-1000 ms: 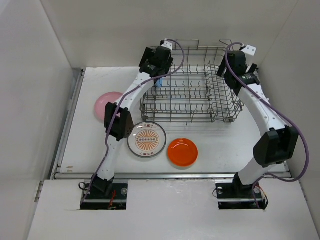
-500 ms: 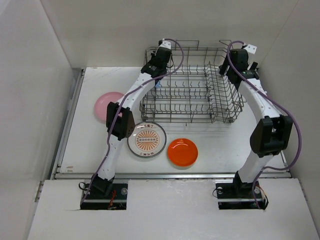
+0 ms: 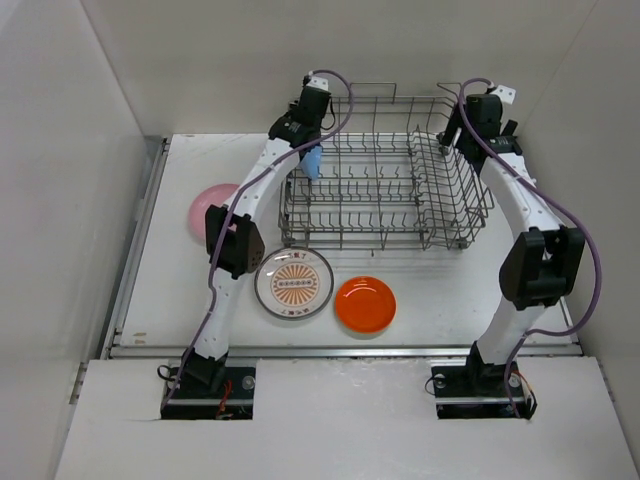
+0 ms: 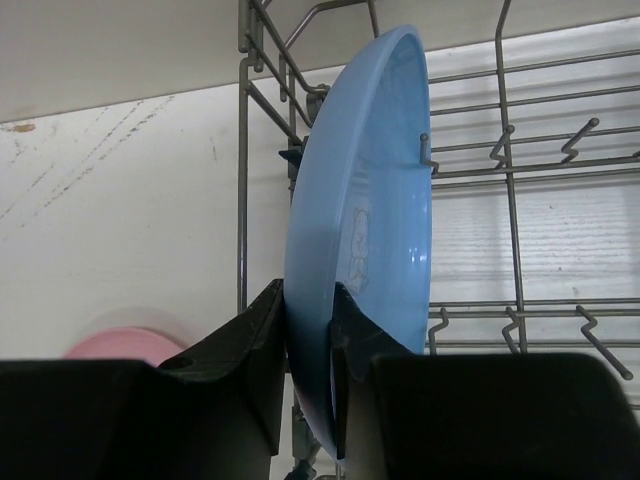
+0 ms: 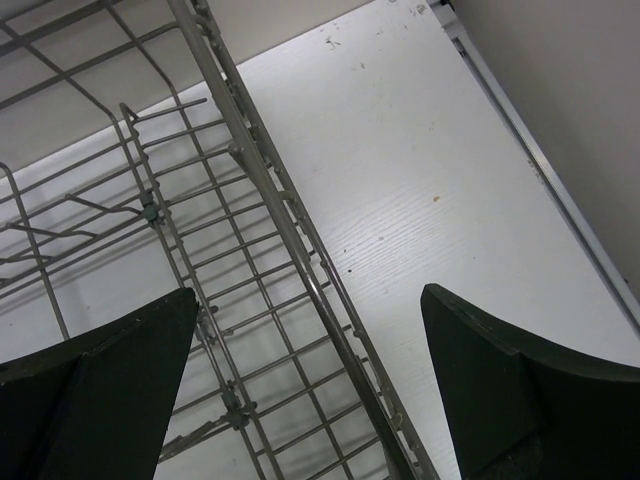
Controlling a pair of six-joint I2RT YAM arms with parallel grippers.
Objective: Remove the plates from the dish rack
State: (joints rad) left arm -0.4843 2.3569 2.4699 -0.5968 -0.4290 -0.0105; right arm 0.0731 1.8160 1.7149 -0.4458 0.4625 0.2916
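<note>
**Blue plate pinched at the rack's left end**

Four plates show, one of each kind. The blue plate (image 4: 370, 220) stands on edge at the left end of the single dish rack (image 3: 380, 240), one tine crossing its face. Whether its lower rim rests on the wires cannot be told. The left gripper (image 4: 308, 330) pinches the upper rim, one finger on each face.

Three plates lie flat on the table (image 3: 450, 290). The pink plate (image 3: 205, 210) is left of the rack. The white plate with orange pattern (image 3: 293, 282) and the orange plate (image 3: 365, 304) sit just beside each other in front of it.

The right gripper (image 5: 310, 400) is spread wide, straddling the rack's right rim without touching it.

A second ago the left gripper sat in about the same place, with little blue showing. It is now closed on the plate. The right arm's elbow has drawn inward.

Bare tabletop lies right of the orange plate and in front of the pink one. The rack's right side is near the right wall.
</note>
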